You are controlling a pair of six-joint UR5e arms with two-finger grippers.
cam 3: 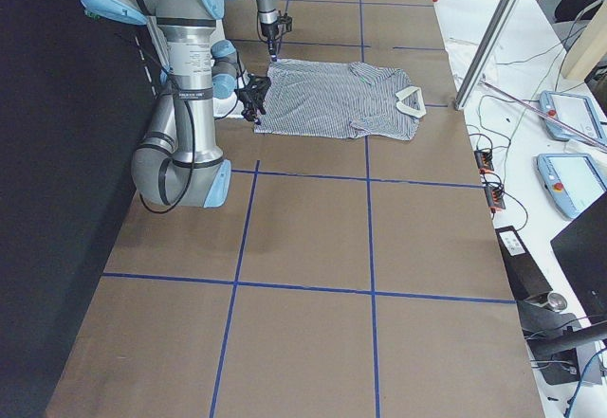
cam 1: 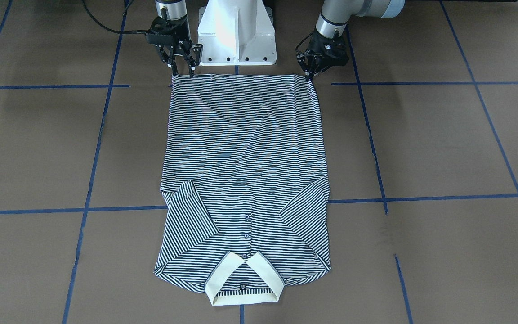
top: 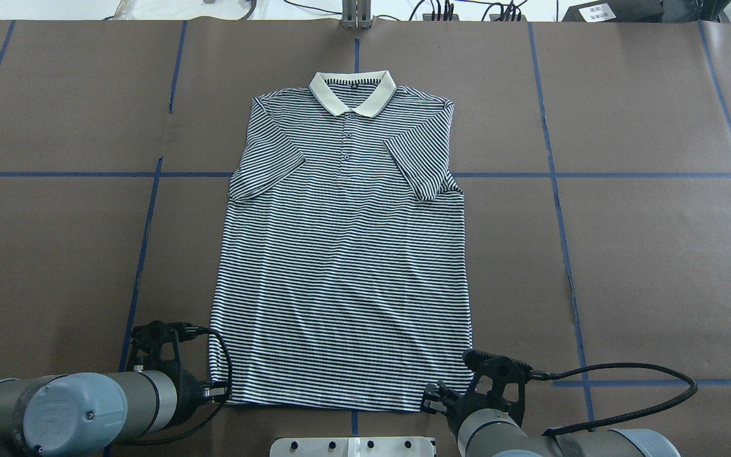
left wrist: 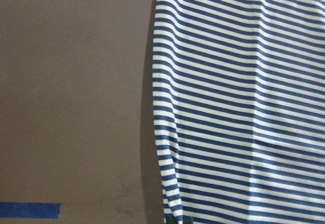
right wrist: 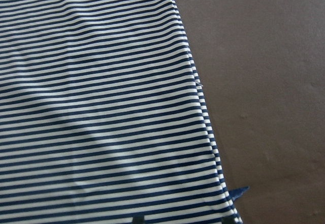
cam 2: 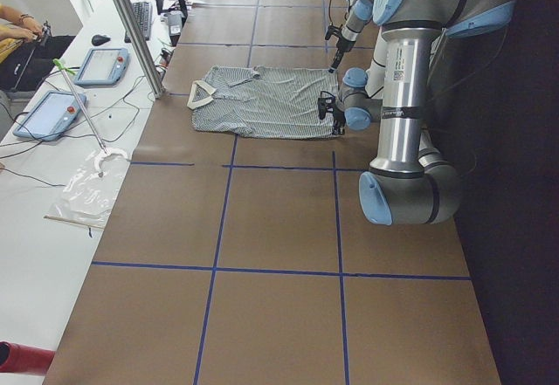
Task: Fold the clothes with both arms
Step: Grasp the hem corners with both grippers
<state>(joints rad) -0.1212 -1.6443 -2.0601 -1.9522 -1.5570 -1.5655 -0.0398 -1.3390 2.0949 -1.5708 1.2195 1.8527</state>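
Observation:
The striped polo shirt (cam 1: 245, 148) (top: 340, 266) lies flat and face up on the brown table. Both sleeves are folded in over the chest, and the cream collar (top: 353, 92) is at the far end from the robot. My left gripper (cam 1: 309, 77) (top: 218, 392) is at the hem's left corner, its fingers pinched together on the fabric edge (left wrist: 175, 216). My right gripper (cam 1: 182, 72) (top: 432, 401) stands over the hem's other corner. Its fingers are apart and the corner (right wrist: 223, 203) lies between them.
The white pedestal base (cam 1: 236, 36) stands just behind the hem between the arms. Blue tape lines (top: 150, 174) grid the brown table cover. Side benches carry tablets (cam 2: 52, 110) (cam 3: 569, 115) and cables, with a metal pole (cam 2: 131, 27) nearby. A person's arm (cam 2: 13, 18) shows at the far edge.

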